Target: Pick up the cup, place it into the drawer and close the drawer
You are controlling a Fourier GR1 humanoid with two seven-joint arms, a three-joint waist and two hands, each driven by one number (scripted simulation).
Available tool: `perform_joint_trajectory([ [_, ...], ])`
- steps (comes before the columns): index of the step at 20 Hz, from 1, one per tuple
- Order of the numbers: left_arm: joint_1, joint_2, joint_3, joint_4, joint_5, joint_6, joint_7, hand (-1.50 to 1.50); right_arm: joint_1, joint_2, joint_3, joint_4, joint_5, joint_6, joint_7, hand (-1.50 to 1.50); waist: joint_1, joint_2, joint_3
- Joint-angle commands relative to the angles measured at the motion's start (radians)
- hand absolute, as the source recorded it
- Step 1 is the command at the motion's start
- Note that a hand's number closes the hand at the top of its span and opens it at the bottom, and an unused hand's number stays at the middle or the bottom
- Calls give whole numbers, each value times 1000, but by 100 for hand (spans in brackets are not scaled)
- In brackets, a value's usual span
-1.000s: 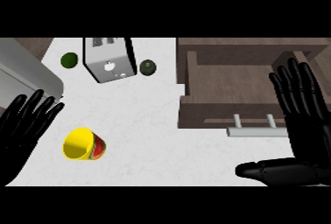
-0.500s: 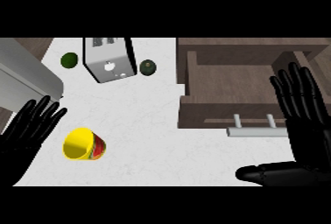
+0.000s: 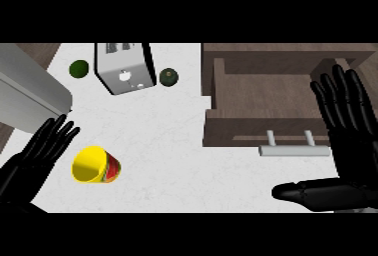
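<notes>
A yellow cup (image 3: 94, 165) with a red and green side stands upright on the white counter at the lower left, its mouth facing up. My left hand (image 3: 35, 159) is open just left of the cup, fingers straight and pointing up-right, fingertips close to its rim. The brown drawer (image 3: 277, 102) stands pulled open at the right, with a pale handle (image 3: 294, 148) on its front. My right hand (image 3: 345, 140) is open over the drawer's right side, fingers up and thumb stretched left below the handle.
A silver toaster (image 3: 123, 67) stands at the top, with a green fruit (image 3: 79, 69) to its left and a dark avocado (image 3: 170, 76) to its right. A grey appliance (image 3: 29, 92) fills the upper left corner.
My left hand has slid right and slightly down, closing in on the cup. The right hand, cup and drawer have stayed put.
</notes>
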Motion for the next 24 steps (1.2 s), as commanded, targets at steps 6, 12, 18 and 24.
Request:
perform_joint_trajectory([
  [6,-106,36,44,328,-191,-39,-218,-150,-17,0,18,-10,11,1,32,-150,-4,1,0],
  [12,-176,76,62,527,-241,-72,-339,-150,17,13,18,-19,12,4,12,-150,-5,1,0],
  [18,-164,41,11,567,-296,-27,-409,-150,4,11,10,-3,7,7,13,-150,-2,0,0],
  [24,-188,73,8,694,-322,-28,-525,-150,-35,-22,-35,-49,-56,23,84,-150,-1,0,0],
])
